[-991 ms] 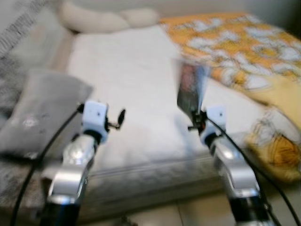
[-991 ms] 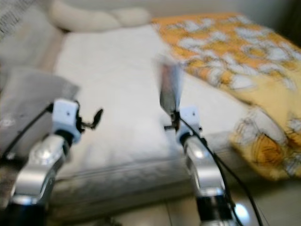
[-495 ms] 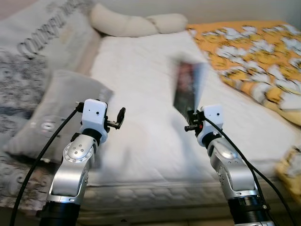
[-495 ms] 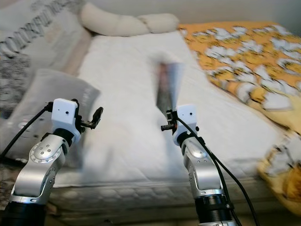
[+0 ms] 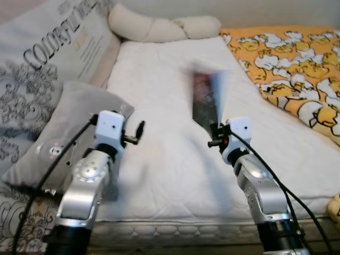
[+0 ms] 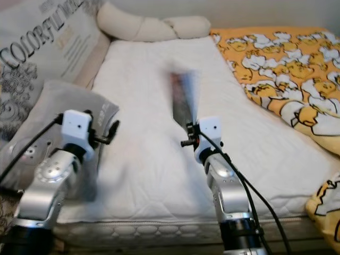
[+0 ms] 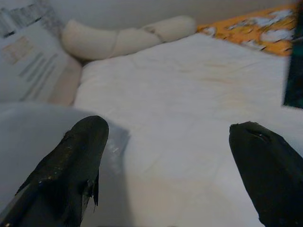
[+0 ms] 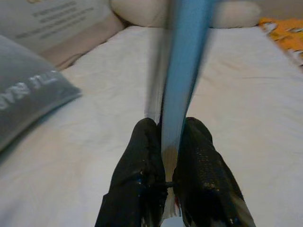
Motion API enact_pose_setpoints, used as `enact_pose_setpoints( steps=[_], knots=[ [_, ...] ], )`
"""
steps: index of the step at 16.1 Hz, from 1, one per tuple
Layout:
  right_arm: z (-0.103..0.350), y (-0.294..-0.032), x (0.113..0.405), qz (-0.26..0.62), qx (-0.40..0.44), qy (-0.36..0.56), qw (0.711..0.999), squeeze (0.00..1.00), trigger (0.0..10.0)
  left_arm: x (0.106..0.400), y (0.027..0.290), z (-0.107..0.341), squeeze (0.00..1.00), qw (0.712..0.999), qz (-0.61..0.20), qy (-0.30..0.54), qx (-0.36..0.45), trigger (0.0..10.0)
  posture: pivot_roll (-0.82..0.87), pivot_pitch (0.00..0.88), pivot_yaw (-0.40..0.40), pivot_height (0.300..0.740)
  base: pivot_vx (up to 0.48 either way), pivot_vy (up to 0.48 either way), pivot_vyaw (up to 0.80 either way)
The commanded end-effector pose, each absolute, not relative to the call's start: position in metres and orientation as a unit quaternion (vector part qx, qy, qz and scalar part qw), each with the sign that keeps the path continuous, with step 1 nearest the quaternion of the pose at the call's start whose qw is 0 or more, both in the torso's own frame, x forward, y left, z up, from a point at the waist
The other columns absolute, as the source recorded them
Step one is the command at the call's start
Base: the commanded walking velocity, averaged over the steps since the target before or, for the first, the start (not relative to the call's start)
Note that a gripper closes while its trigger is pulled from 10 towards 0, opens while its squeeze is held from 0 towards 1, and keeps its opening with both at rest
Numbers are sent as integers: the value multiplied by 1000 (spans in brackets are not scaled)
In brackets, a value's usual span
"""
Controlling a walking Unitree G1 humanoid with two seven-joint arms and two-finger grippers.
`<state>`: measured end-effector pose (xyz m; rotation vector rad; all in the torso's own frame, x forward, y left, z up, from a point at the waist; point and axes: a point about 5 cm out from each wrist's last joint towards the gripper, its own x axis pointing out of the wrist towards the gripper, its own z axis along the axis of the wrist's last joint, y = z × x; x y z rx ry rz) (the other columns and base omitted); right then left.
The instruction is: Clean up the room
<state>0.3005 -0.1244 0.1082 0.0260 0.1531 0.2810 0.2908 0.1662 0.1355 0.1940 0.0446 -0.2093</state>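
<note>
With the right claw (image 8: 165,142) clamped on the upright book (image 5: 206,101) and the left claw (image 7: 170,156) spread and unladen, carry it level, gripped firmly, clear of the bed (image 5: 159,159).

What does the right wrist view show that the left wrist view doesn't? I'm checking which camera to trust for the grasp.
Right wrist view: two black fingers clamped on a thin blue book standing on edge, with the grey pillow beside it. Left wrist view: the left gripper open and holding nothing, plus the orange patterned blanket. Both show the white mattress and the long cream bolster at its head.
</note>
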Motion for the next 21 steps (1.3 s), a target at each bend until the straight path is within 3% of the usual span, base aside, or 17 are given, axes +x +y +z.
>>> enact_pose_setpoints(
  steps=[1,7,10,14,21],
  knots=[
    [119,-116,302,159,17,53,986,0,10000,290,169,136,55,990,-101,20,101,10000,67,0,36,740,0,0,0],
    [119,-112,296,176,56,60,981,0,10000,281,172,130,63,986,-125,43,103,10000,57,0,55,740,0,0,0],
    [112,-96,303,208,114,92,967,0,10000,277,176,126,71,983,-149,61,88,10000,58,0,67,740,0,0,0],
    [91,-93,334,229,204,194,932,0,10000,270,170,125,67,948,-286,109,91,10000,87,0,53,740,0,0,0],
    [97,-102,353,319,297,292,851,0,10000,276,173,135,63,933,-327,115,98,10000,104,0,41,740,0,0,0]
  ],
)
